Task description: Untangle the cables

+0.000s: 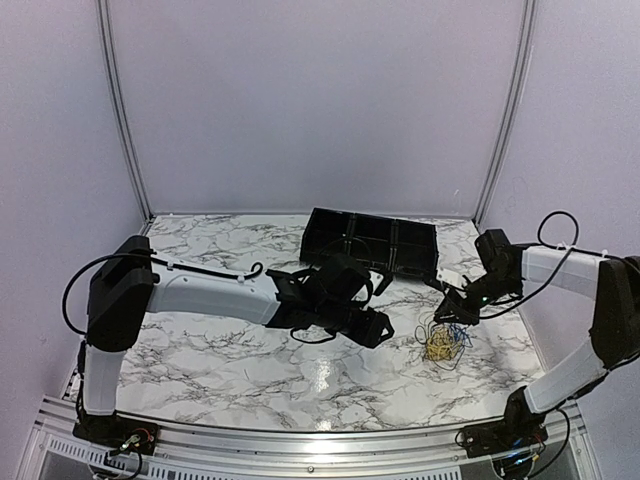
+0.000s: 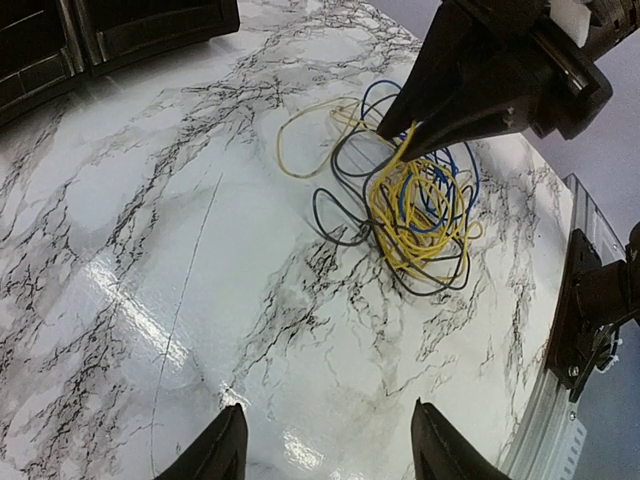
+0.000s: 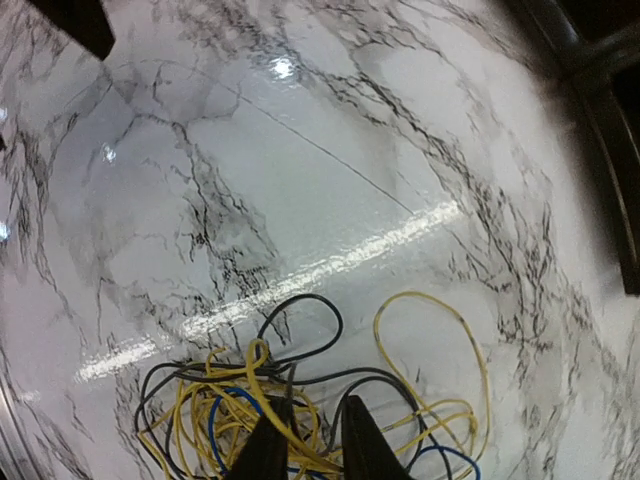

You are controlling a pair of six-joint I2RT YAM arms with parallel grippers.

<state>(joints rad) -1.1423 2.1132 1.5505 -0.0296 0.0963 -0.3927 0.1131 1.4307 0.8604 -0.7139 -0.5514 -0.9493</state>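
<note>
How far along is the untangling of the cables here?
Done: nothing; yellow cable, black cable and blue cable lie knotted together. In hand: right end effector pinches yellow strands. Left end effector is open, apart. Left: separating all three.

Stretched low rightward with left arm (image 1: 215,295), left fingers (image 2: 222,450) parted; angled down and inward with right arm (image 1: 560,268), right fingers (image 3: 262,450) pinching yellow cable (image 2: 410,215).

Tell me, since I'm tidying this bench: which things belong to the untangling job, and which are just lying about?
Job: yellow cable, black cable, blue cable, tangled together; right gripper pinching yellow strands; left gripper open nearby.
Lying about: black tray at the table's far edge.
</note>
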